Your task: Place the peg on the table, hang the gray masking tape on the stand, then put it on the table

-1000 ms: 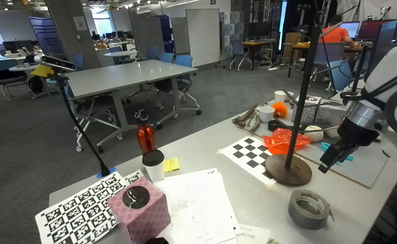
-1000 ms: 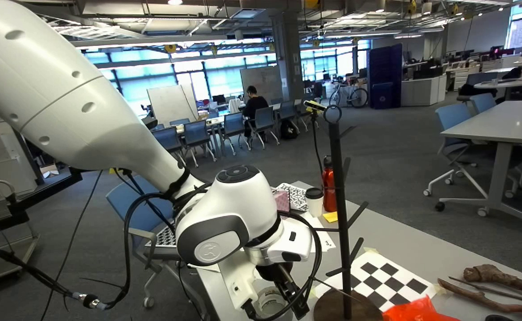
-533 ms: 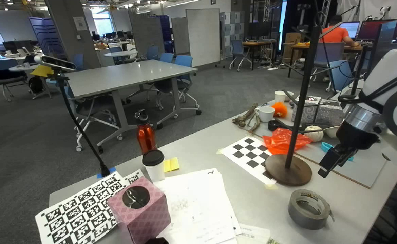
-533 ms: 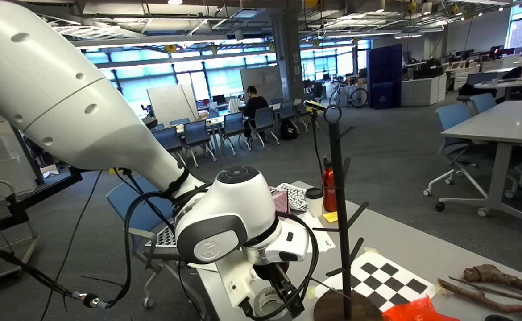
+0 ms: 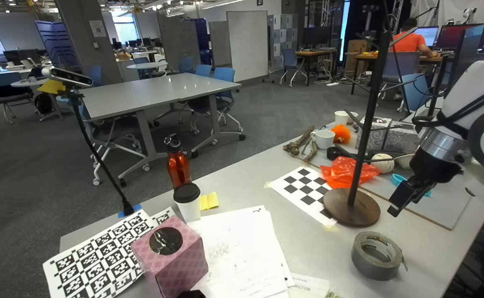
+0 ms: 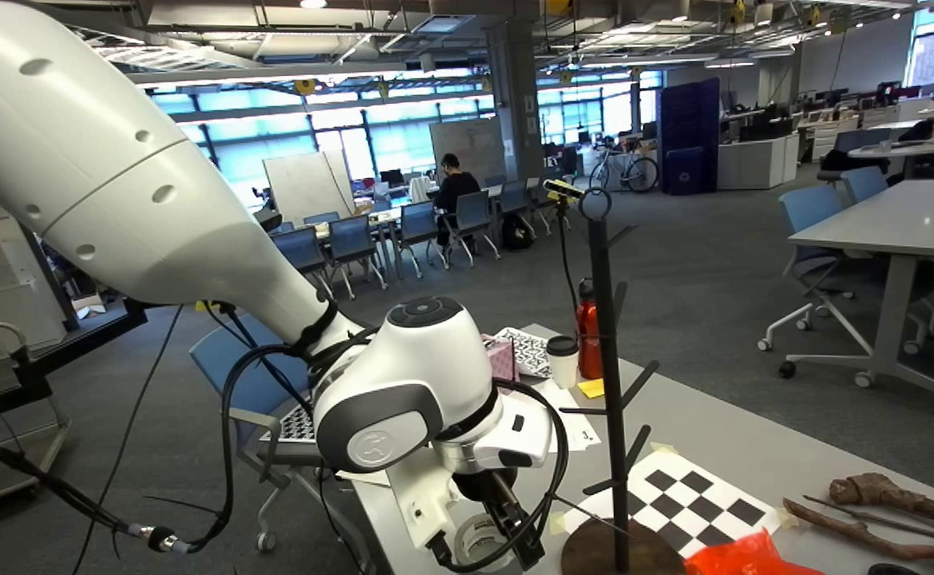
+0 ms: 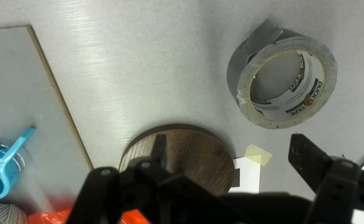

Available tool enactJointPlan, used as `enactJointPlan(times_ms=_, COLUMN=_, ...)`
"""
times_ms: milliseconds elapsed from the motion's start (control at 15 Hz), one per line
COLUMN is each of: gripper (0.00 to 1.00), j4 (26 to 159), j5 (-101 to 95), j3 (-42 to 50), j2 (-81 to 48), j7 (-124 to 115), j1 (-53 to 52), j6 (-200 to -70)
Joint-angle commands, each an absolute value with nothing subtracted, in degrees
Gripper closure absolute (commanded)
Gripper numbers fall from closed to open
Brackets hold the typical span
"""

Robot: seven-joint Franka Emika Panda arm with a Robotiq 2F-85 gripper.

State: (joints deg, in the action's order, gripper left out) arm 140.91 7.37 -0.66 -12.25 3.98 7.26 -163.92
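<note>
Gray tape flat, hole upward

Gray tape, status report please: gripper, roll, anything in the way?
Gripper open, nothing held. Gray tape flat on the table, hole up. Stand close by, possible snag.

Table with tape, stand, papers
</note>
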Motion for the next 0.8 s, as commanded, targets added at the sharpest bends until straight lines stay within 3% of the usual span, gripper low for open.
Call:
enactJointPlan(times_ms=0, gripper=0.00, j4=141.74, j5=3.50, j3=2.11, j2=-12.28, j7=-2.04, j1=3.73, j6=-165.73)
enactJointPlan(times_ms=400, gripper=0.00, j4=141.99, j5=-3.22, j3=5.86, j2=-14.35, j7=-10.52, j1=-0.35, j6=-166.77)
enactJointPlan(times_ms=733, gripper=0.00, j4=141.34, j5=-0.43, j3=3.59, j2=-17.69, j7=-7.74, j1=0.66, j6=-167.59)
